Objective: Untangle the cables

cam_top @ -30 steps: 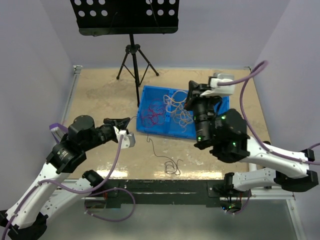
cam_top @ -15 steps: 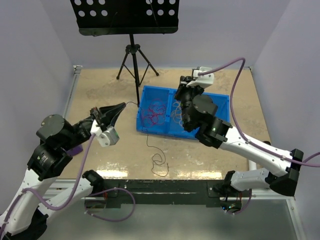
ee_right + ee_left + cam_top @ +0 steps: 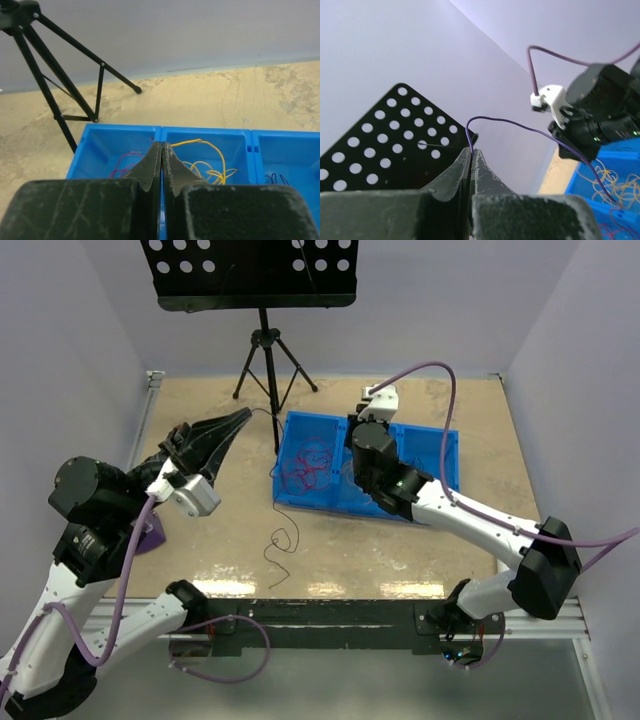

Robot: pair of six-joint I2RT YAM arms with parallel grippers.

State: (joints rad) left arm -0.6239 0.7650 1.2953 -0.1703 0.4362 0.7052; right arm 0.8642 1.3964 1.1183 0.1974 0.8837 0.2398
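Desk (image 3: 420, 550): tray (image 3: 448, 455) sits right of centre, stand (image 3: 265, 350) behind the tray's left end. In the tray's left compartment, cables (image 3: 305, 468); in the middle compartment, second bunch (image 3: 210, 167). Over the divider between them, right gripper (image 3: 161, 145). Left of the tray, above the desk, left gripper (image 3: 471, 152), with one cable (image 3: 530, 129) between its jaws. Before the tray, on the desk, loose coil (image 3: 281, 543).

The left arm (image 3: 85, 510) and right arm (image 3: 470, 520) share white links and bulky black joint housings. A thick purple cable (image 3: 125, 575) runs along the left one, and a second (image 3: 430, 365) runs along the right. Each wrist carries a white camera mount (image 3: 190, 495). The left gripper (image 3: 471, 150) and right gripper (image 3: 161, 144) have black, tapered, scuffed fingers (image 3: 150, 165). Small green lights (image 3: 592, 135) dot the right arm's black housing.
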